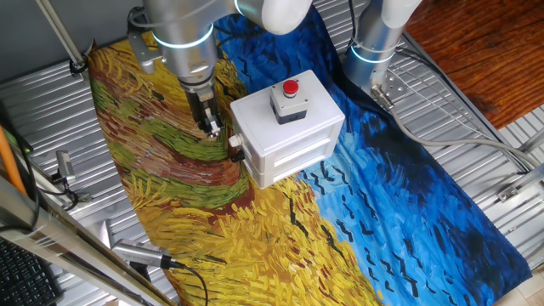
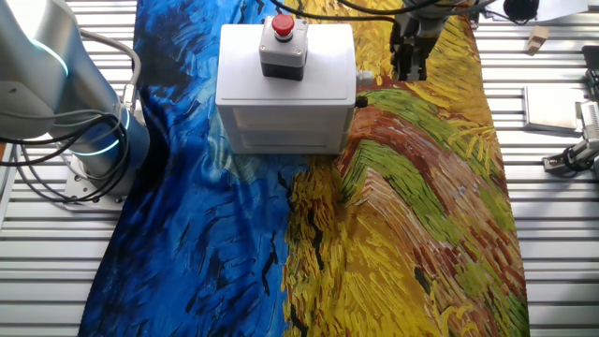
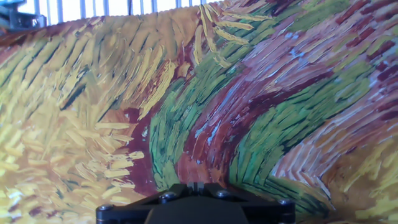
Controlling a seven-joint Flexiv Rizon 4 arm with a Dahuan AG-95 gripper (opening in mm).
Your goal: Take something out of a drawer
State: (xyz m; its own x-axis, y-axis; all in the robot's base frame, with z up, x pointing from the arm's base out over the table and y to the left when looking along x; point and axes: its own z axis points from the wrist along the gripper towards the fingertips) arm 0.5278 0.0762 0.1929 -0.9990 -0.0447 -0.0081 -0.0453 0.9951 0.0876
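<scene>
White drawer (image 1: pixel 241 133) of the white plastic box, pushed in flush, flat front turned toward the yellow-brown side of the painted cloth, small dark knob (image 2: pixel 360 101) sticking out at its edge. Small tan block (image 2: pixel 535 39), wooden-looking, lying on the slatted metal tabletop off the cloth, well apart from the box.

A box (image 1: pixel 289 140) stands on a cloth (image 1: pixel 255 229) spread over the worktop (image 1: pixel 51 110), with a button unit (image 1: pixel 290 98) on its top. The drawer (image 1: pixel 240 146), closed, faces sideways, its knob (image 1: pixel 235 150) projecting. The gripper (image 1: pixel 210 129) hangs just beside the knob, over the cloth; a second arm base (image 1: pixel 378 51) stands behind the box.
</scene>
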